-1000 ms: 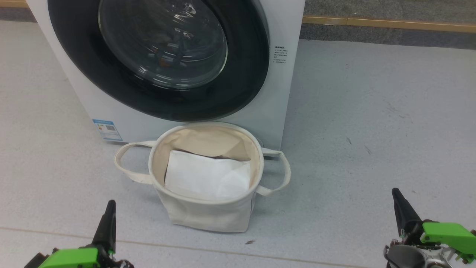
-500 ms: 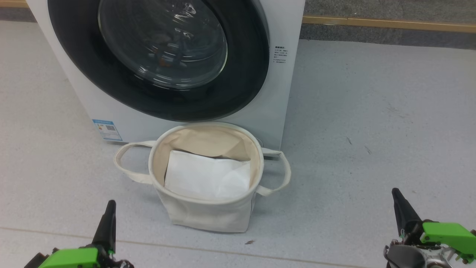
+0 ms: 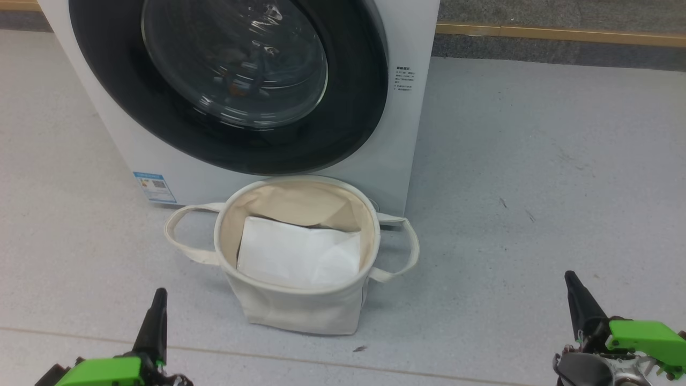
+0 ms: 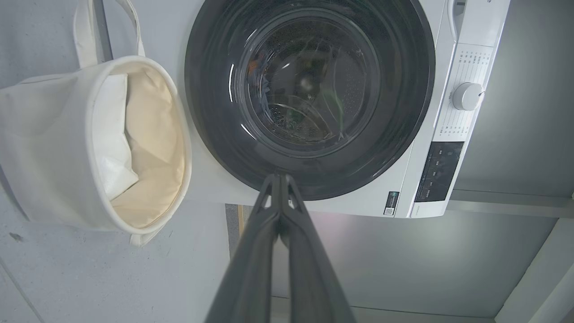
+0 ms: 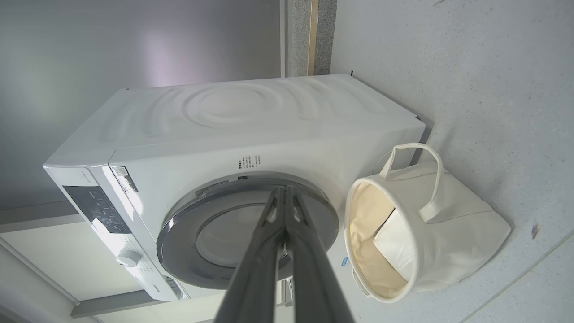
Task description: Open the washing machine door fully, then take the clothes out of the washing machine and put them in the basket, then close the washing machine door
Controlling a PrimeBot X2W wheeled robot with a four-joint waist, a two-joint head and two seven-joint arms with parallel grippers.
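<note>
Left gripper (image 3: 159,294) and right gripper (image 3: 569,276) hang low, well back from the large white front-loading washing machine (image 3: 412,134). Fingers on both are pressed together, holding nothing. The big round washing machine door (image 3: 353,107) with its glossy black rim is shut. Light blue clothes (image 4: 259,78) show only dimly behind the glass.

Risks:
- The small cream canvas basket (image 3: 300,311) sits just below the door, so the swing could clip or shove it.
- Fingers may slip off the slick rim.

Bright, even light; white glare streaks the washing machine door (image 3: 236,59) glass, the basket (image 3: 300,313) casts a faint shadow, and both wrist views bend at the edges.
</note>
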